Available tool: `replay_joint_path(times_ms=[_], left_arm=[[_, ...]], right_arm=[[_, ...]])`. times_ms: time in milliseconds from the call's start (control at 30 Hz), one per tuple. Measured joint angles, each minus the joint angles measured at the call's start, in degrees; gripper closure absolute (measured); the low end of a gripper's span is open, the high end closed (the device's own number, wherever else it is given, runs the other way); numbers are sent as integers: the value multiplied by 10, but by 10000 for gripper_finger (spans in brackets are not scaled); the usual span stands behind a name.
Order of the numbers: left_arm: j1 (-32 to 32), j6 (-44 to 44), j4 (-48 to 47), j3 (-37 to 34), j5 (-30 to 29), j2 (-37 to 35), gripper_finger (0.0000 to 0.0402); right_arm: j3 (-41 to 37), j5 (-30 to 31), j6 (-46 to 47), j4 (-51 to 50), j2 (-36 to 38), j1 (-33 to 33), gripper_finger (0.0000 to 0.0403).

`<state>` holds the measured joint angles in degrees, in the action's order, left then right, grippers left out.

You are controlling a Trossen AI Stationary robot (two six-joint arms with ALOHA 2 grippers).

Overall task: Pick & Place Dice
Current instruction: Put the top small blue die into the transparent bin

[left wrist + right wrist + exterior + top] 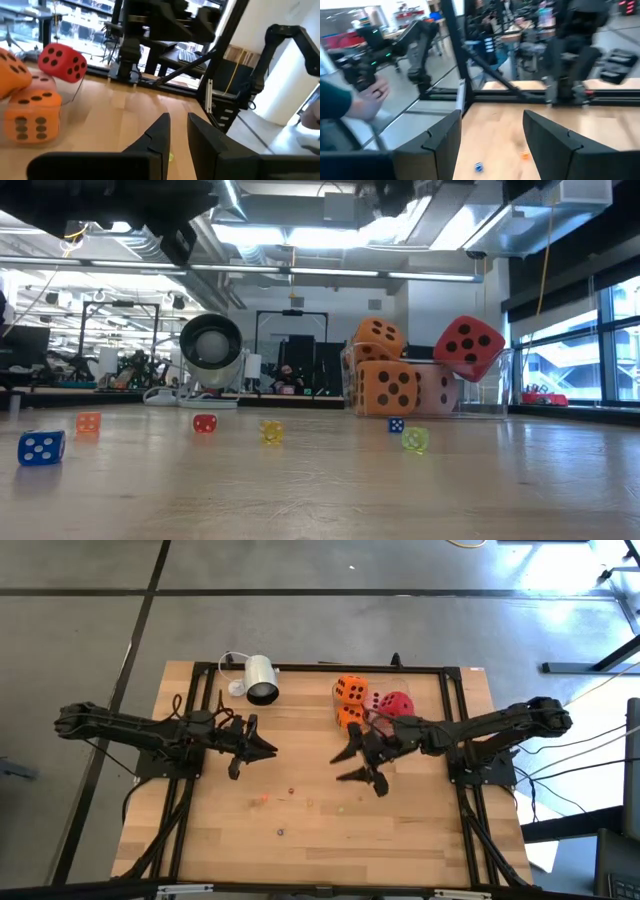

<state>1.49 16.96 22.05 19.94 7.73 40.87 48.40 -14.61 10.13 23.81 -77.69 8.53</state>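
Observation:
Four big soft dice are clustered near the table's far edge, right of centre. One orange die [380,337] sits on the other orange die [388,388]. The red die [468,347] rests tilted on the pale pink die [436,390]. In the high view they show as orange [351,689], orange [350,716], pink [373,700] and red [398,704]. My left gripper [268,748] hovers open over the table's middle left, with a narrow gap [179,117]. My right gripper [351,767] hovers half open [492,116] just on the near side of the dice, touching nothing.
A white cylindrical lamp [260,680] lies at the far edge, left of the dice. Several small coloured dice lie scattered on the wood, among them a blue one [40,446], a red one [204,423] and a yellow one [271,430]. A person's hand [367,100] shows beyond the table.

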Motion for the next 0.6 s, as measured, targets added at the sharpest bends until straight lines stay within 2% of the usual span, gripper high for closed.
replay_joint_path(times_ms=[167, 400, 600], left_arm=[[0, 1, 9, 0, -2, 15, 345], [0, -16, 33, 0, -21, 15, 345], [0, -17, 47, 0, -23, 15, 347]], right_arm=[[0, 12, 17, -43, -5, 39, 194], [0, 121, 56, -145, -50, 76, 212], [0, 129, 74, -189, -106, 85, 228]])
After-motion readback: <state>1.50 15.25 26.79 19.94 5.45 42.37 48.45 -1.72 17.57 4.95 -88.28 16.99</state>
